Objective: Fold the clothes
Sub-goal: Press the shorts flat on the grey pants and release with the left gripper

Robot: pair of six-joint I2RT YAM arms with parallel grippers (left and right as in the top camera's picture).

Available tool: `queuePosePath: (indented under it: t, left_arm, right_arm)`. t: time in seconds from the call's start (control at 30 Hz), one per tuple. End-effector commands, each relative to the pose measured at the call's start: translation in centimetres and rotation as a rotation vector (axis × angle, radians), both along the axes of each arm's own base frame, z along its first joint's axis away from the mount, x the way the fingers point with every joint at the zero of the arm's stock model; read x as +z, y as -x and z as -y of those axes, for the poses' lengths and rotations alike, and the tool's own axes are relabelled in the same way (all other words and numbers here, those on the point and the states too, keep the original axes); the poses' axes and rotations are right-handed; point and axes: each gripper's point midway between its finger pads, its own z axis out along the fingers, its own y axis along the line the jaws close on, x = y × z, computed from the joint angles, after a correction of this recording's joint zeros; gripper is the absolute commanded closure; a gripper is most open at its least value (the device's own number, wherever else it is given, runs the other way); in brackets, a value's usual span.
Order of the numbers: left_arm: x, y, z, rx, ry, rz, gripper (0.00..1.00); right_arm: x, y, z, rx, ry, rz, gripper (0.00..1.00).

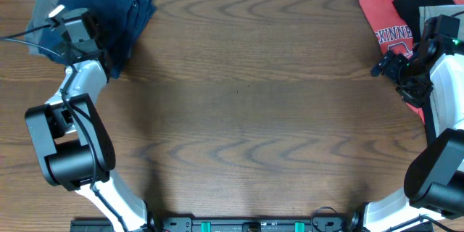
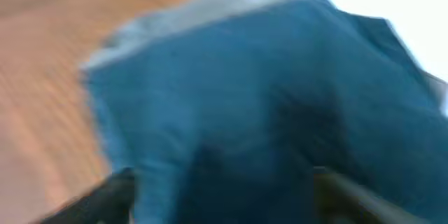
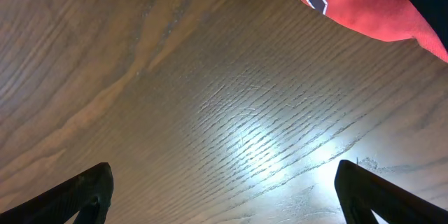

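Upper left, the left arm point(image 1: 76, 80) bends over the navy shorts point(image 1: 123, 7); left fingers point(image 2: 112, 192) are too blurred to judge. Right edge, right fingers point(image 3: 87, 192) spread wide above bare surface point(image 3: 210, 112).

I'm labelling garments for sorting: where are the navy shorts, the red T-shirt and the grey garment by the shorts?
navy shorts point(image 1: 123, 3), overhead view, on the top fabric.
red T-shirt point(image 1: 377, 11), overhead view, plain red above the print.
grey garment point(image 1: 43, 0), overhead view, its exposed left part.
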Motion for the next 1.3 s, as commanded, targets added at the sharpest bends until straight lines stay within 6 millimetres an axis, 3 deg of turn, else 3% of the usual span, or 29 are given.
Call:
queuePosePath:
  t: [0.0,0.2,0.33,0.43,0.53,0.57,0.67,0.73,0.8,0.9,1.0,1.13,1.27]
  left_arm:
    - [-1.9,-1.8,2.9,-0.156,0.109,0.007,0.39]
    - [-7.5,-0.6,3.2,-0.149,0.154,-0.127,0.42]
    - [-8.4,-0.2,3.2,-0.162,0.147,-0.165,0.41]
    - [-6.9,-0.4,3.2,-0.163,0.138,-0.139,0.30]
    - [-4.5,-0.4,3.2,-0.165,0.125,-0.104,0.30]
    - [-3.2,-0.3,3.3,-0.166,0.121,-0.090,0.28]
    - [0.5,0.3,3.4,-0.168,0.107,-0.053,0.07]
    - [3.0,1.0,3.6,-0.169,0.100,-0.032,0.01]
    - [5.3,2.0,3.9,-0.162,0.106,-0.016,0.02]
    - [7.6,4.2,4.8,-0.156,0.152,-0.021,0.02]
    - [9.1,7.5,7.0,-0.184,0.251,-0.063,0.02]
    - [10.4,11.1,11.1,-0.286,0.410,-0.107,0.02]
    - [10.7,15.8,13.7,-0.324,0.512,-0.201,0.02]
  right_arm:
    - [0.1,-0.2,-0.2,0.015,0.000,0.003,0.01]
    - [0.1,-0.2,-0.2,0.015,0.000,0.003,0.01]
    - [0.1,-0.2,-0.2,0.016,0.000,0.003,0.01]
    - [0.1,-0.2,-0.2,0.016,0.000,0.003,0.01]
    - [0.1,-0.2,-0.2,0.015,0.000,0.003,0.01]
    - [0.1,-0.2,-0.2,0.015,0.000,0.003,0.01]
    - [0.1,-0.2,-0.2,0.015,0.000,0.003,0.01]
    - [0.1,-0.2,-0.2,0.015,0.000,0.003,0.01]
    - [0.1,-0.2,-0.2,0.015,0.000,0.003,0.01]
    - [0.1,-0.2,-0.2,0.015,0.000,0.003,0.01]
    - [0.1,-0.2,-0.2,0.015,0.000,0.003,0.01]
    - [0.1,-0.2,-0.2,0.015,0.000,0.003,0.01]
    - [0.1,-0.2,-0.2,0.015,0.000,0.003,0.01]
